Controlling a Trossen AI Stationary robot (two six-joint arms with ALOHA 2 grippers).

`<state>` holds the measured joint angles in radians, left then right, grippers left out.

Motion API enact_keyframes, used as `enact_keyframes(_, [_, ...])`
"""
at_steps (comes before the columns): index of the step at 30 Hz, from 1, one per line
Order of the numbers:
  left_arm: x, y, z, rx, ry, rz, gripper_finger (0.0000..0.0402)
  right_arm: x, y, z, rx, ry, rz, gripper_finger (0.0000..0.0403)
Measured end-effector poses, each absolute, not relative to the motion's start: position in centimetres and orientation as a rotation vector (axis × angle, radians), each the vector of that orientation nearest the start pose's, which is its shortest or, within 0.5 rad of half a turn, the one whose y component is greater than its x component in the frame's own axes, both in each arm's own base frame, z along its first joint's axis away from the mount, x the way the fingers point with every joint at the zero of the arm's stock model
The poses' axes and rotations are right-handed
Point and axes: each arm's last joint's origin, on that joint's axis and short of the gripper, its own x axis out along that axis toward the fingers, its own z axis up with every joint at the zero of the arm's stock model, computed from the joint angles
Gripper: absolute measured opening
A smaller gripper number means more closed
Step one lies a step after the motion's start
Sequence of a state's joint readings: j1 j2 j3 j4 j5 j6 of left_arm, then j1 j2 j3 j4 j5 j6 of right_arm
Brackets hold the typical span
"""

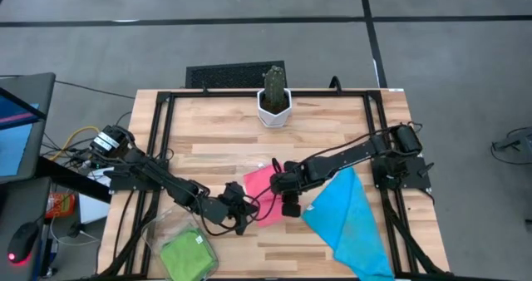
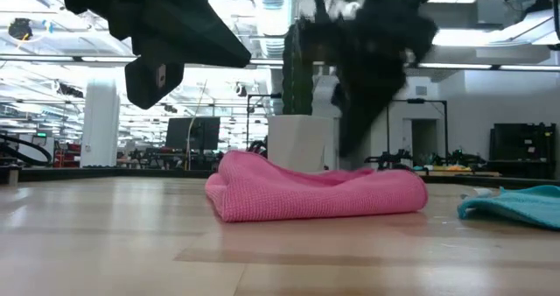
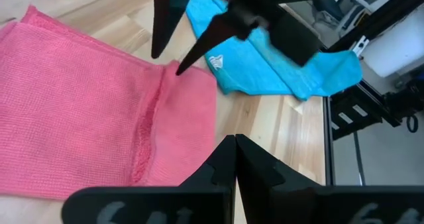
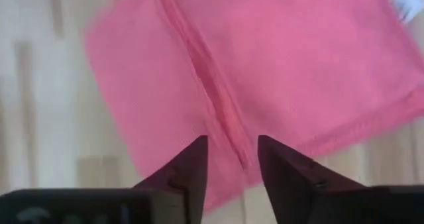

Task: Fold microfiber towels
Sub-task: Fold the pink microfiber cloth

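1. Pink towel: lies folded over near the middle of the table, one layer on another, with a hemmed edge running across its top face. From table height it reads as a low, soft bundle with a rounded fold on one side. I judge it mid-fold, not yet squared off.
2. Right gripper: I have it hanging just over the pink towel, above the hem line. Its fingers stand spread with nothing between them; the hem runs through the gap below, apart from the tips as far as I can tell. That placement looks meant either to let the layer lie or to take the hem again.
3. Left gripper: sits beside the pink towel's near edge, fingers pressed together, holding nothing. I judge it is parked close so it can pin or smooth the cloth.
4. Blue towel: spread loosely, one corner toward the right arm's base, just beside the pink towel, unfolded and waiting.
5. Green towel: lies in the clear bin at the table's front left, folded as far as I can tell.
6. Potted cactus: stands at the far edge, well apart from the work.
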<state>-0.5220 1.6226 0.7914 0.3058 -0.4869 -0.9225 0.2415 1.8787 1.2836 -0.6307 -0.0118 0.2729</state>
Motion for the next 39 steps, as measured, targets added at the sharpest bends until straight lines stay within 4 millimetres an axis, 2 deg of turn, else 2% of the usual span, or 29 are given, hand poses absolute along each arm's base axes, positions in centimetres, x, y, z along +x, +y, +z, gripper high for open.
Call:
enact_keyframes(5, [28.8,-15.0,18.0,-0.655,0.432,0.172,0.0,34.8,9.4,20.6,0.115,1.145,-0.009,0.0178])
enact_keyframes(8, [29.0,-15.1,18.1,-0.652,0.406,0.154,0.0,33.8,10.6,22.6,0.094,1.065,-0.057,0.018])
enact_keyframes(10, [29.3,-15.3,17.7,-0.631,0.401,0.131,0.0,33.5,11.6,22.9,0.082,1.034,-0.084,0.0175])
enact_keyframes(13, [29.9,-15.6,16.0,-0.609,0.433,0.12,0.0,33.6,13.2,21.6,0.059,1.043,-0.097,0.0164])
enact_keyframes(18, [30.6,-15.0,13.6,-0.628,0.491,0.171,0.0,34.4,14.6,17.6,0.031,1.122,-0.106,0.0149])
enact_keyframes(24, [31.3,-12.8,13.0,-0.63,0.502,0.272,0.0,34.9,14.7,14.9,0.033,1.165,-0.15,0.0138])
enact_keyframes(27, [31.5,-11.8,12.7,-0.622,0.541,0.289,0.0,34.3,14.2,13.5,0.056,1.195,-0.178,0.0137])
enact_keyframes(31, [31.4,-11.4,11.8,-0.615,0.609,0.286,0.0,33.7,13.7,13.1,0.11,1.187,-0.199,0.0138])
enact_keyframes(34, [31.6,-11.5,12.4,-0.625,0.579,0.263,0.0,33.5,13.6,13.1,0.122,1.168,-0.192,0.0138])
enact_keyframes(39, [31.1,-11.7,17.4,-0.628,0.416,0.241,0.0,33.8,13.8,13.2,0.136,1.13,-0.168,0.0133])
